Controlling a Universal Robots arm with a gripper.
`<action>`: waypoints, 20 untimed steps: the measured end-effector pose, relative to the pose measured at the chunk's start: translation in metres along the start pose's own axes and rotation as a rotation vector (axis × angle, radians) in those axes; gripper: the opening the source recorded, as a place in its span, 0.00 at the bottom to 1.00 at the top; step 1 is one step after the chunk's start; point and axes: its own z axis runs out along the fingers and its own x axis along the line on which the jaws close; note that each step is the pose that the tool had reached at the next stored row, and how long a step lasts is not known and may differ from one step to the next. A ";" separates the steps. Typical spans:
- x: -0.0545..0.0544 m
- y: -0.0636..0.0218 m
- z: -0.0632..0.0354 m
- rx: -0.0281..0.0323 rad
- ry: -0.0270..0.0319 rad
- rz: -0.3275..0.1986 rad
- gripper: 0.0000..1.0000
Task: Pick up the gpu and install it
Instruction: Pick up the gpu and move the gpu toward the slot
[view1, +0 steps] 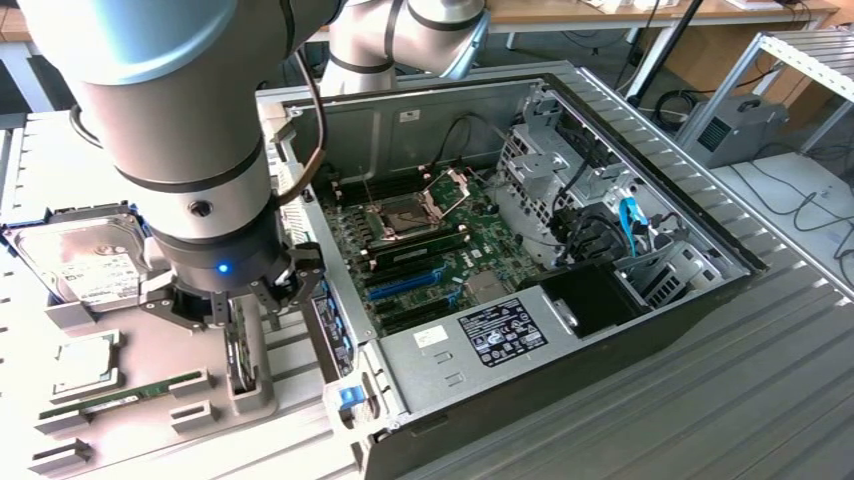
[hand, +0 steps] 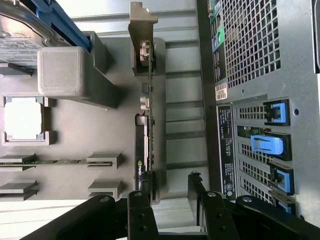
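The gpu (view1: 242, 352) stands on its long edge in a grey holder (view1: 251, 398) on the table, at the exterior view's left beside the open computer case (view1: 587, 290). In the wrist view the gpu (hand: 148, 125) is a thin dark card seen edge-on, its silver bracket at the far end. My gripper (view1: 247, 305) hangs just above the card, open. In the wrist view the gripper (hand: 168, 194) has one black fingertip (hand: 140, 199) over the card's near end and the other beside it, with only the holder's edge and the ribbed metal table in the gap. The motherboard's blue slots (view1: 400, 283) lie inside the case.
A silver hard drive (view1: 87, 265) sits in a grey cradle at the exterior view's left, with a processor (view1: 87, 365) and a green memory stick (view1: 120, 395) in holders in front of it. The case's rear panel with blue latches (hand: 270, 145) stands close beside the gpu holder.
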 end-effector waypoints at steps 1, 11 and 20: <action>0.000 0.0000 0.0001 0.0001 0.0000 0.000 0.42; 0.017 0.0200 0.0094 0.0002 0.0001 0.000 0.42; 0.024 0.0396 0.0398 0.0008 -0.0004 0.001 0.26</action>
